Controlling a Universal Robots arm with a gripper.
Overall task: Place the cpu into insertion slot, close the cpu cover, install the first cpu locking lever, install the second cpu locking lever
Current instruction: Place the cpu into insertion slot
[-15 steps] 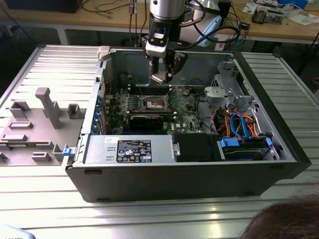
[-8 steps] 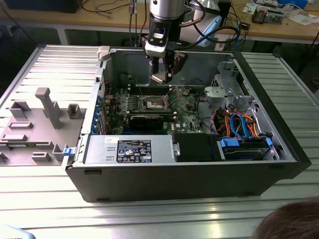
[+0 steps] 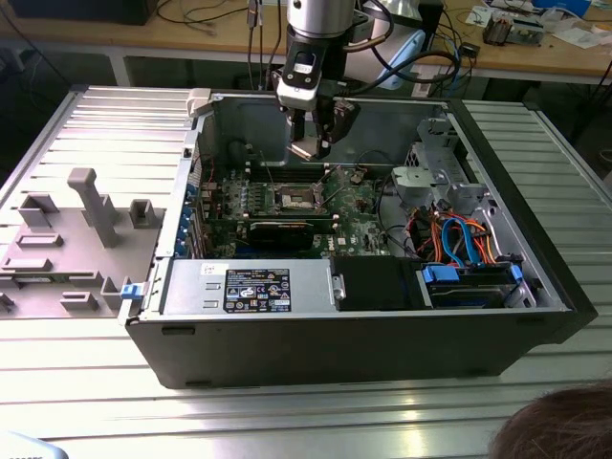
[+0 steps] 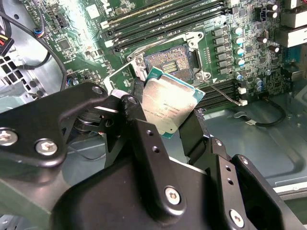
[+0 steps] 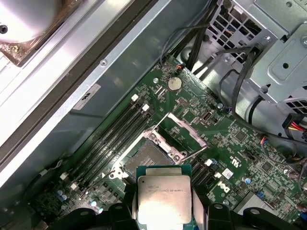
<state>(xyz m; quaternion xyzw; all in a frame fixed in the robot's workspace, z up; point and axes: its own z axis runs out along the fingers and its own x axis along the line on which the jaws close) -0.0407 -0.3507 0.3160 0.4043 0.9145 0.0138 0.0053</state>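
Note:
My gripper point(image 3: 311, 142) hangs inside the open computer case, shut on the cpu point(image 3: 307, 149). The cpu point(image 4: 168, 105) is a pale silvery square chip with a green edge, pinched by its two sides between the black fingers point(image 4: 136, 103). It is held tilted, in the air above the motherboard. The insertion slot point(image 4: 169, 62) lies open below and just past the chip, its dark contact field bare. The insertion slot point(image 5: 146, 157) also shows in the first wrist view beyond the cpu point(image 5: 164, 196). The cpu cover point(image 5: 184, 130) stands flipped open beside the slot. A thin lever rod point(image 4: 224, 92) sticks out near the socket.
The case point(image 3: 363, 330) lies open on a slotted aluminium table point(image 3: 306, 411). Long black memory slots point(image 4: 168, 17) run beside the socket. A drive cage point(image 3: 435, 172) with orange and blue cables is at the exterior view's right. A grey fixture point(image 3: 91, 206) stands at its left, a person's head point(image 3: 559, 426) in the lower corner.

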